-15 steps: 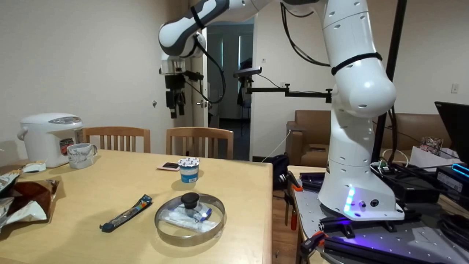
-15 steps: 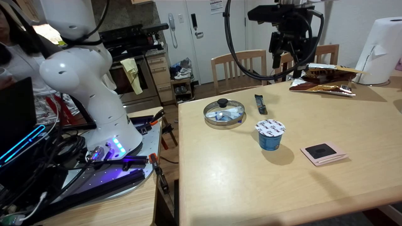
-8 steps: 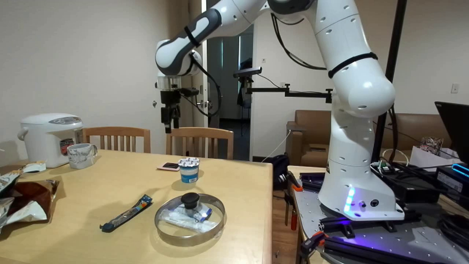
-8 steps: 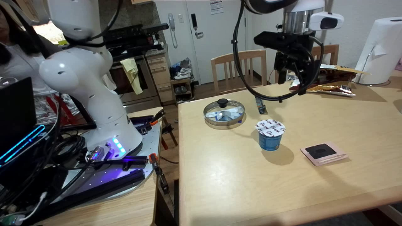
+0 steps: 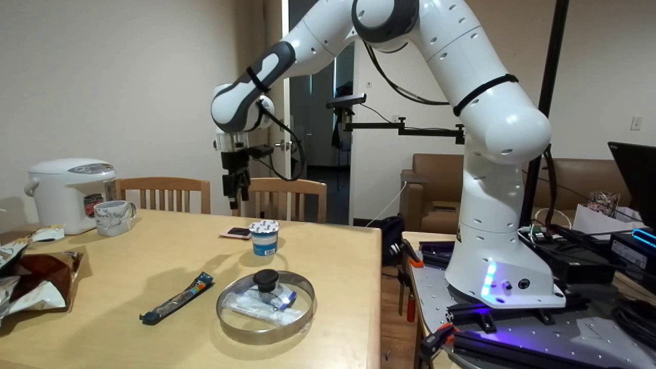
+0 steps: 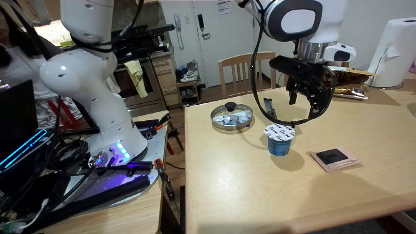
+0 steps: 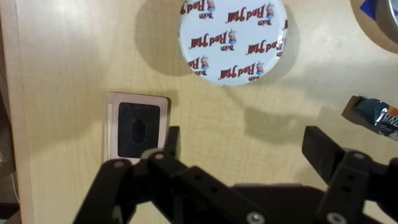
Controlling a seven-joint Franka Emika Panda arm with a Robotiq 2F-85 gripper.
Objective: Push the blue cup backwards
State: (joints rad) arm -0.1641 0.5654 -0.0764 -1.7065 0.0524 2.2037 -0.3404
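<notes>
The blue cup [image 5: 264, 243] stands upright on the table, with a white foil lid printed with dark red marks. It also shows in an exterior view [image 6: 279, 146] and, from above with only its lid visible, at the top of the wrist view [image 7: 233, 40]. My gripper [image 5: 238, 200] hangs above the table, pointing down, apart from the cup. It also shows in an exterior view [image 6: 303, 106], higher than the cup and on its far side. In the wrist view my gripper [image 7: 241, 137] has its fingers wide apart with nothing between them.
A pink card holder [image 6: 334, 159] lies beside the cup. A silvery-rimmed glass lid [image 5: 265, 335] with a black knob and a dark snack bar [image 5: 177, 300] are nearby. A white mug [image 5: 114, 218], a white water boiler [image 5: 72, 192] and snack bags [image 5: 43, 282] stand farther along the table.
My gripper has moved down toward the table, staying open, with a slight shift away from the robot's base. The cup and other objects have not moved.
</notes>
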